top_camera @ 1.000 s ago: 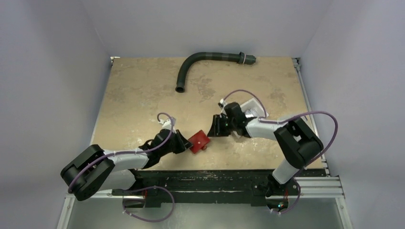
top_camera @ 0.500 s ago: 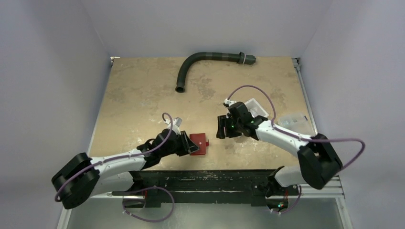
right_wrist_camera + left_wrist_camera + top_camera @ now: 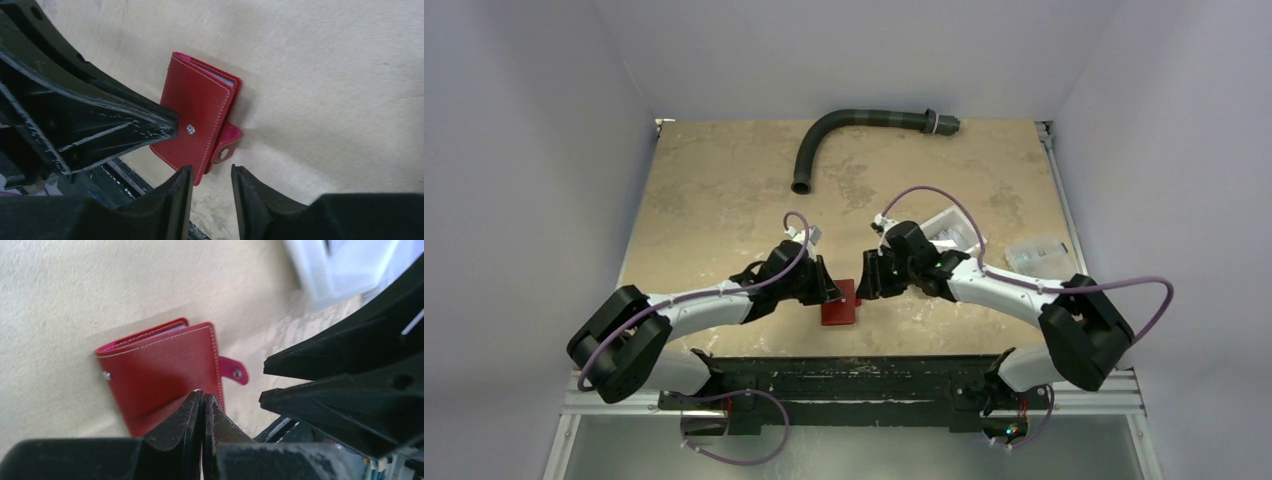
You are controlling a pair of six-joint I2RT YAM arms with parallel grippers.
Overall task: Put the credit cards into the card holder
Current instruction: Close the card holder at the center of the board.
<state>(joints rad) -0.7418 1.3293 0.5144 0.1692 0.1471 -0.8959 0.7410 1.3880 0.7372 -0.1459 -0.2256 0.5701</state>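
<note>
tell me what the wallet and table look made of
wallet: looks like red leather or faux leather, smooth with a slight sheen, pale stitching along its edges; real or faux can't be told. table: beige mottled surface, matte, perhaps stone-pattern laminate or board; which one is unclear.

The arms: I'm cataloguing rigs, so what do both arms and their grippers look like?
The left arm and right arm have white shells between bulky black joints; a thin purple cable loops along each. The left gripper and right gripper are black, with tapered, whitish-scuffed fingers.
</note>
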